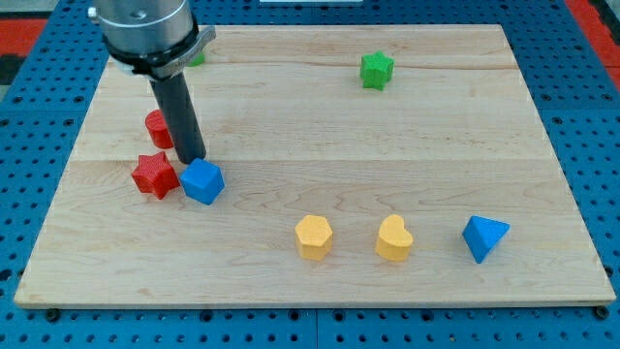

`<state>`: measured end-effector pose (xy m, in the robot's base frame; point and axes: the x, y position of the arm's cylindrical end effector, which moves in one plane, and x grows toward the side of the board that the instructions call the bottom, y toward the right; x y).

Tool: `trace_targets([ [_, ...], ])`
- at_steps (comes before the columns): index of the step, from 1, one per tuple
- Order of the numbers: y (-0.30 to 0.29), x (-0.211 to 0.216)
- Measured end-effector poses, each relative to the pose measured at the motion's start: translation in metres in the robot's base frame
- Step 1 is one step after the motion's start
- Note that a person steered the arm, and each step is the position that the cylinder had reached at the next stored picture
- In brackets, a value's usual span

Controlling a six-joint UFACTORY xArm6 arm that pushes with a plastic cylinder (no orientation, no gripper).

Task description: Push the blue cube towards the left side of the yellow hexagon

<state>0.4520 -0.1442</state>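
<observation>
The blue cube (202,181) sits on the wooden board left of centre. The yellow hexagon (314,237) lies lower and to the right of it, well apart. My tip (192,160) is at the cube's upper left edge, touching or nearly touching it. The dark rod rises from there towards the view's top left.
A red star-shaped block (154,174) lies just left of the blue cube. A red block (158,128) is partly hidden behind the rod. A yellow heart (393,238), a blue triangle (483,237), a green star-shaped block (376,70) and a green block (198,56) under the arm also lie on the board (436,145).
</observation>
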Motion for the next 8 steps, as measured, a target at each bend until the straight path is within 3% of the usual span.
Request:
trace_targets([
  [2, 0.016, 0.047],
  [4, 0.026, 0.001],
  [5, 0.065, 0.01],
  [7, 0.062, 0.067],
  [8, 0.061, 0.042],
])
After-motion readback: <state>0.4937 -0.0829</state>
